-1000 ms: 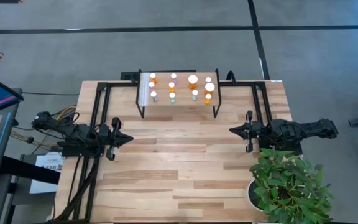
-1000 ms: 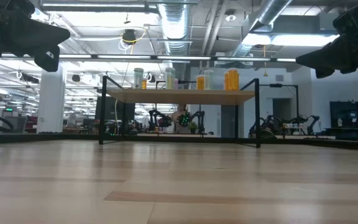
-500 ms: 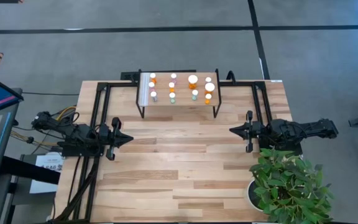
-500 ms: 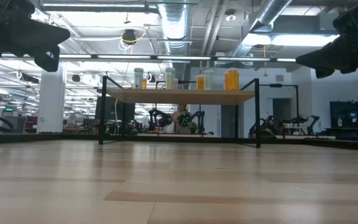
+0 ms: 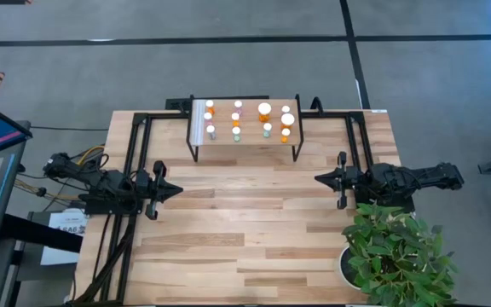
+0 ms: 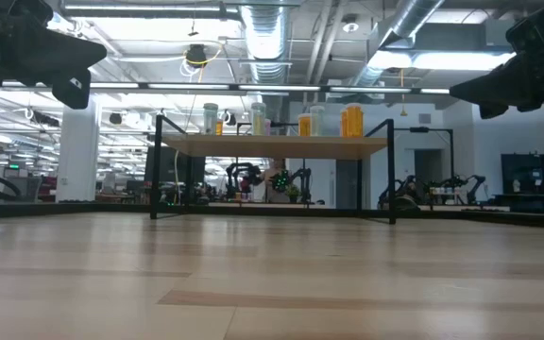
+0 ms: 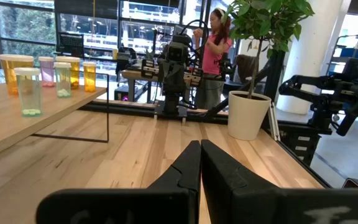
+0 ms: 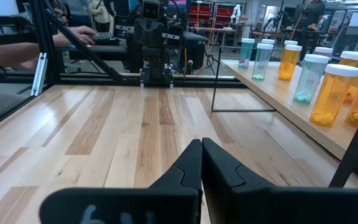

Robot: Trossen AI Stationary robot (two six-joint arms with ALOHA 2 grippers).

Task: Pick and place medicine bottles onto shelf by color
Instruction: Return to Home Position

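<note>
The shelf (image 5: 244, 147), a light wood top on black legs, stands at the table's far middle. Several medicine bottles (image 5: 264, 110) with white caps stand upright on its top, orange, pinkish and pale green; they also show on the shelf (image 6: 272, 144) in the low view, and as bottles (image 7: 28, 90) and bottles (image 8: 329, 93) in the wrist views. My left gripper (image 5: 177, 190) hovers over the table's left side, shut and pointing right. My right gripper (image 5: 317, 179) hovers over the right side, shut and pointing left. Neither is near the shelf.
A potted plant (image 5: 395, 251) in a white pot stands at the table's near right corner, just beside my right arm. Black frame rails (image 5: 136, 145) run along both table sides. Bare wood lies between the grippers (image 5: 245, 213). A person (image 7: 216, 50) stands beyond the table.
</note>
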